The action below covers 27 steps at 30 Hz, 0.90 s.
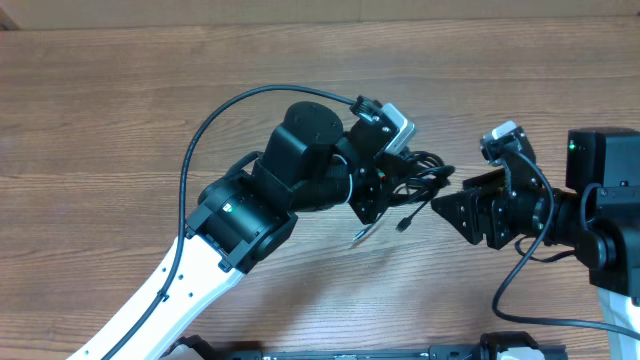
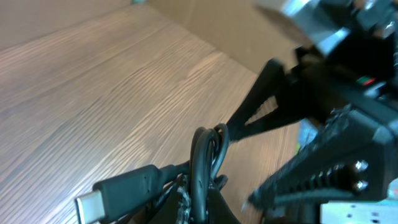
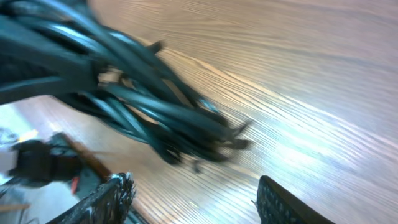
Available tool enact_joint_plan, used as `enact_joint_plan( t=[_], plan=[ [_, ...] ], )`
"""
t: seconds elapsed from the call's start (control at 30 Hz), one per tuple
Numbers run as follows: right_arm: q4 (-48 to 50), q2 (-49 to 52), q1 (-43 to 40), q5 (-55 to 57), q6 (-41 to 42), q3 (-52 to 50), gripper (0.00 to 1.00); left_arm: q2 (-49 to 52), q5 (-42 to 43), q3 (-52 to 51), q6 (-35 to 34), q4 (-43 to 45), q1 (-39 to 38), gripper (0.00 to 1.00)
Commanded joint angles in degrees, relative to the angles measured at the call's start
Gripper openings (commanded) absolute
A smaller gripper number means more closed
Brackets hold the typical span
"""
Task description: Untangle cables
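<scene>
Right up close in the left wrist view, a plug [image 2: 118, 190] pokes out toward 8 o'clock. It has a smooth, flattened black moulded shell with a small silver metal tip. Just past it the cables [image 2: 204, 163] rise in a tight loop of thin, round, glossy black cords pressed side by side. They come up from the bottom edge of the frame, and that's where the left gripper [image 1: 398, 180] has them, its jaws pressed together on the bunch.

Over to the right wrist view, and the same cords sweep in from 10 o'clock as a thick, tangled, blurred sheaf. Short stubby ends stick out at its low end.

Next out is the right gripper [image 3: 194, 186]. Its fingers [image 3: 109, 199] are matt black wedges with a ridged inner face, spread well apart with nothing between them. They sit just beside the bunch, and I cannot tell whether a tip touches a cord.

From overhead, the tangle sits at 3 o'clock of centre, between the two grippers. One loose end [image 1: 403, 223] dangles toward 6 o'clock. The left arm [image 1: 200, 270], white and black, comes in from 7 o'clock. All around lies the table [image 1: 120, 120], pale brown wood grain with fine streaks running across.
</scene>
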Motion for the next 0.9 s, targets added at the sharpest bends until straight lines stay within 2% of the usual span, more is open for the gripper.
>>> enact_joint_plan(
  t=[0.0, 0.27, 0.37, 0.5, 0.63, 0.67, 0.7, 0.77, 0.8, 0.87],
  plan=[
    [0.3, -0.4, 0.2, 7.2, 4.1, 0.9, 0.62, -0.4, -3.8, -0.1, 1.2, -0.6, 0.0, 0.04],
    [2.1, -0.4, 0.2, 6.7, 6.0, 0.9, 0.63, -0.4, 2.2, -0.1, 2.5, -0.3, 0.0, 0.04],
    [1.6, -0.4, 0.2, -0.1, -2.4, 0.9, 0.62, -0.4, 2.7, -0.1, 5.5, -0.9, 0.0, 0.04],
    [0.7, -0.4, 0.2, -7.4, -14.4, 0.9, 0.62, -0.4, 7.5, -0.1, 13.0, -2.5, 0.0, 0.04],
    [1.1, -0.4, 0.2, -7.8, -16.4, 0.9, 0.62, -0.4, 15.6, -0.1, 18.3, -2.5, -0.1, 0.04],
    [0.8, -0.4, 0.2, -8.8, -17.4, 0.9, 0.52, -0.4, 16.8, -0.1, 19.2, -2.4, -0.1, 0.04],
    [0.4, -0.4, 0.2, -10.4, -18.0, 0.9, 0.29, -0.4, 17.0, -0.1, 19.3, -2.1, -0.1, 0.04],
    [-0.3, -0.4, 0.2, -10.9, -18.0, 0.9, 0.04, -0.4, 15.9, -0.1, 19.2, -1.5, 0.0, 0.04],
    [-0.8, -0.4, 0.2, -10.9, -18.0, 0.9, 0.04, -0.4, 14.3, -0.1, 19.2, -1.4, 0.0, 0.12],
    [-1.6, -0.4, 0.2, -10.8, -18.0, 0.9, 0.04, -0.4, 9.3, -0.1, 17.6, -1.4, 0.0, 0.46]
  ],
)
